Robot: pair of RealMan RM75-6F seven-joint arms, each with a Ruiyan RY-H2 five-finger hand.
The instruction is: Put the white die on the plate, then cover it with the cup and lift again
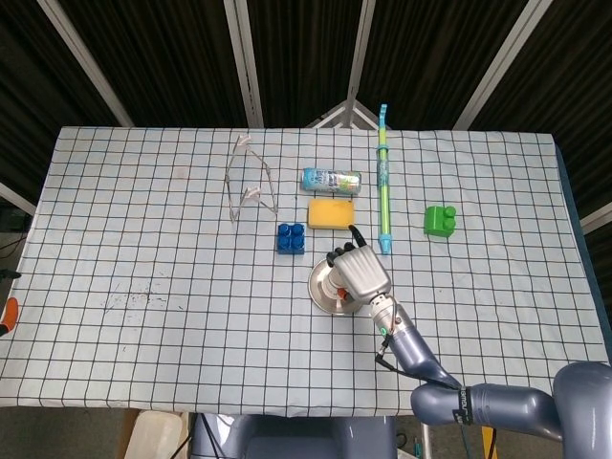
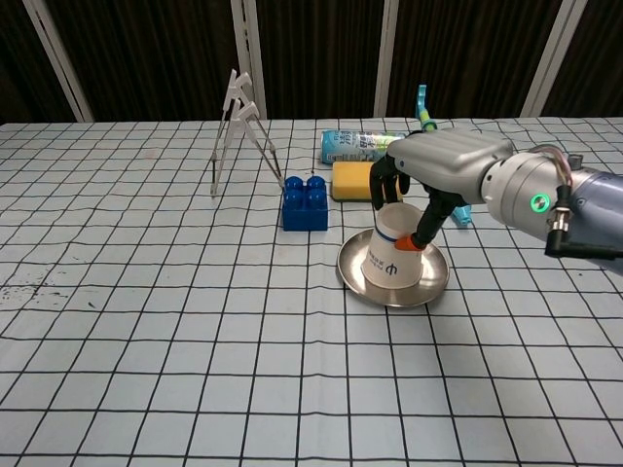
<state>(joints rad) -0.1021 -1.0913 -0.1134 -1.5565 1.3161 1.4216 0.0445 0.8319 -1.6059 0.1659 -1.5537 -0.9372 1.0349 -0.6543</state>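
Dark slatted backdrop, table point(image 2: 146, 389) covered in a white cloth with a black grid. Right hand point(image 2: 428, 185) wraps the top of an upside-down white paper cup with blue print point(image 2: 391, 258), fingers curled round it, thumb side showing an orange tip. Cup stands mouth-down on the round shiny metal plate point(image 2: 433, 282), tilted a little, leaning toward the hand; cannot tell if the rim sits flat all round. In the head view the hand point(image 1: 359, 273) hides most of the cup, plate point(image 1: 320, 292) peeks out on the left. White die not visible in either view; most likely under the cup, but that is a guess.

Left hand barely in view, an orange fingertip at the left edge of the head view.

Clutter behind the plate: blue toy brick point(image 2: 306, 202), yellow sponge point(image 2: 352, 180), lying printed can point(image 2: 352, 146), green toy brick point(image 1: 440, 221), teal and green stick toy point(image 1: 383, 177), clear folding stand point(image 2: 241, 131).

Progress, judged: die placement seems done, covering done or nearly so. Left: lift the cup clear to show the die.
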